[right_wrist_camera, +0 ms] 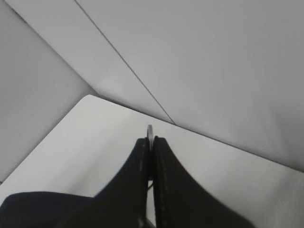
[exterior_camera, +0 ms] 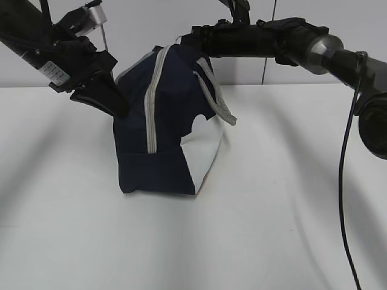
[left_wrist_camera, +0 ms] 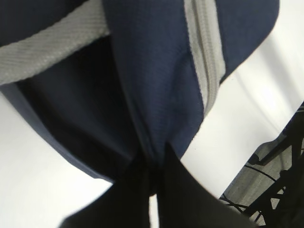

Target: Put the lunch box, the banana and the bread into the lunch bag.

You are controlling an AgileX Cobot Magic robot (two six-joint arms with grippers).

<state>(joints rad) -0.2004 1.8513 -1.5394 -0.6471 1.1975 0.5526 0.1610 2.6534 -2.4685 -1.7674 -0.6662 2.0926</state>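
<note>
The dark navy lunch bag (exterior_camera: pixel 163 139) stands on the white table, its grey zipper (exterior_camera: pixel 151 115) running down the side that faces the exterior camera. My left gripper (exterior_camera: pixel 121 112) is shut on a fold of navy fabric at the bag's left end. The left wrist view shows that fabric (left_wrist_camera: pixel 152 85) pinched at the left gripper (left_wrist_camera: pixel 152 166). My right gripper (exterior_camera: pixel 184 41) is at the bag's top. In the right wrist view the right gripper (right_wrist_camera: pixel 150 140) is shut on the metal ring pull (right_wrist_camera: pixel 150 129). The lunch box, banana and bread are out of view.
A grey strap handle (exterior_camera: pixel 217 99) hangs over the bag's white side panel (exterior_camera: pixel 202 151). A black cable (exterior_camera: pixel 344 181) drops along the right arm. The table (exterior_camera: pixel 272 229) meets a pale wall (exterior_camera: pixel 145 24) at the back.
</note>
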